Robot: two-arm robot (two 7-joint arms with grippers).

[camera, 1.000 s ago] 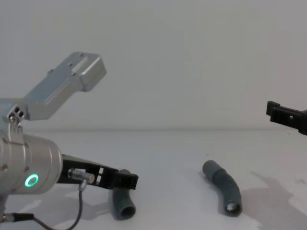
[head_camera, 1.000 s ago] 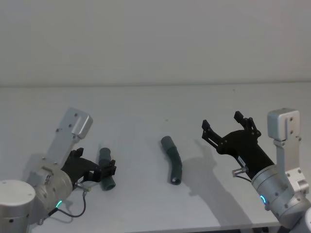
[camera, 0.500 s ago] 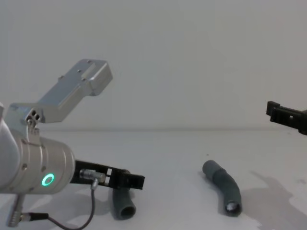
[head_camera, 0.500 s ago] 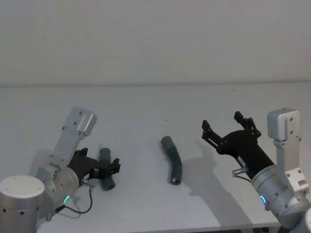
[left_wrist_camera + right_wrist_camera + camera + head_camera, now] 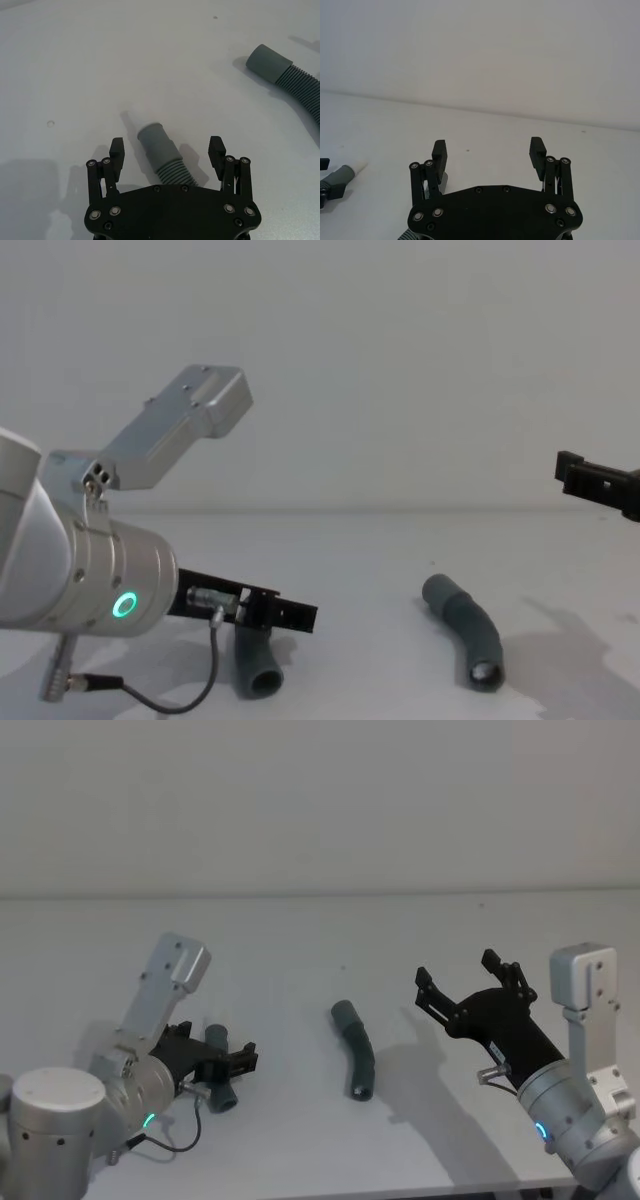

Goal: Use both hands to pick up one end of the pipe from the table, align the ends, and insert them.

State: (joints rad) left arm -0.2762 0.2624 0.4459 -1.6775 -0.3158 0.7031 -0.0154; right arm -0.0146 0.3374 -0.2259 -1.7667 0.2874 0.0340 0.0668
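I see a plain pale wall (image 5: 320,800) across the far side, its lower edge running straight from left to right. One tiny dark speck (image 5: 343,968) near the middle. A second speck (image 5: 481,905) farther right, close to the wall.

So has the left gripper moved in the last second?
Yes. In the head view the left gripper, open, has slid rightward across the left pipe piece, which has stayed put on the table.

I can read no text, label, brand, number or sign on anything here, near either claw or elsewhere.
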